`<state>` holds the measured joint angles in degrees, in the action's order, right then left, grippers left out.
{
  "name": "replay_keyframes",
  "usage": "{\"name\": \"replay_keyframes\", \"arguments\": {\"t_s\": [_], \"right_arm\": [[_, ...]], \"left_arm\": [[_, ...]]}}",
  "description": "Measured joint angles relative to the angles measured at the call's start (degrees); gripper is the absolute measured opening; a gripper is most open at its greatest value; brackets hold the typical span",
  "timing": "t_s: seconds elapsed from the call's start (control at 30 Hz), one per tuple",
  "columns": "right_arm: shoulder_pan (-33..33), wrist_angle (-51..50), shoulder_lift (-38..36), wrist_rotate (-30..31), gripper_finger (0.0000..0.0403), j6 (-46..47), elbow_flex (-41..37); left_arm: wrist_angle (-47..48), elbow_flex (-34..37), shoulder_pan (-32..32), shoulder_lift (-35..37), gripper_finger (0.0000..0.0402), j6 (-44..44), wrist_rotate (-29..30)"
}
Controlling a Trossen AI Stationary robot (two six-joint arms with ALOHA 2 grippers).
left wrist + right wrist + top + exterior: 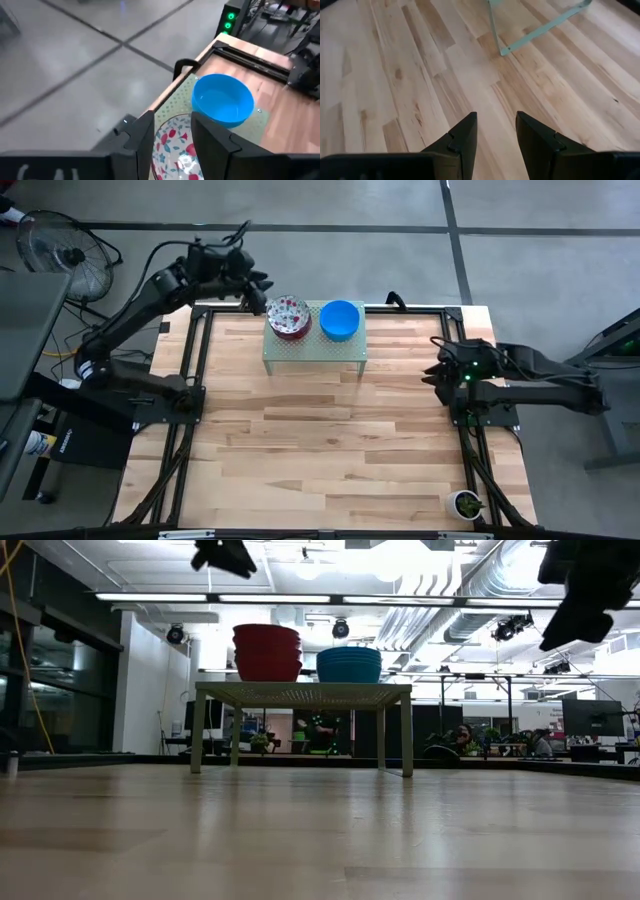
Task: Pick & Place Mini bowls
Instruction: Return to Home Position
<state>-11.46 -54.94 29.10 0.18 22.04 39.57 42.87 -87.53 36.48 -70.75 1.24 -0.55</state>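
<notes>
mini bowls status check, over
Left tool open, empty, raised near floral stack. Right tool open, empty, table's right edge. Blue stack beside floral, both on rack. Nothing blocking.

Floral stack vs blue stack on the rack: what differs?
Floral stack is white with red speckles inside, red outside; blue stack is solid blue. Floral stack stands taller than blue stack in the low view. Floral stack is nearer the left gripper; blue stack farther. Both sit upright on the rack.

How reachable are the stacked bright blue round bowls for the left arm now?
Probably yes: the left gripper hovers open near the neighbouring white-and-red floral bowls, and nothing covers the bright blue bowls.
</notes>
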Motion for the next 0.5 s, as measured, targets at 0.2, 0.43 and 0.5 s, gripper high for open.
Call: {"name": "replay_keyframes", "arguments": {"t_s": [0.2,0.43,0.5], "right_arm": [[0.0,-3.1,-6.0,0.9,0.0124,1.0,0.0],[0.0,-3.1,-12.8,1.9,0.0124,3.5,-0.1],[0.0,-2.2,-14.5,2.5,0.0124,3.7,-1.0]], "left_arm": [[0.5,0.0,-8.5,2.5,0.0127,-5.7,8.0],[-2.7,6.4,-19.8,3.3,0.0127,-5.7,14.9],[-7.5,10.4,-22.9,4.1,0.0127,-5.0,17.1]]}}
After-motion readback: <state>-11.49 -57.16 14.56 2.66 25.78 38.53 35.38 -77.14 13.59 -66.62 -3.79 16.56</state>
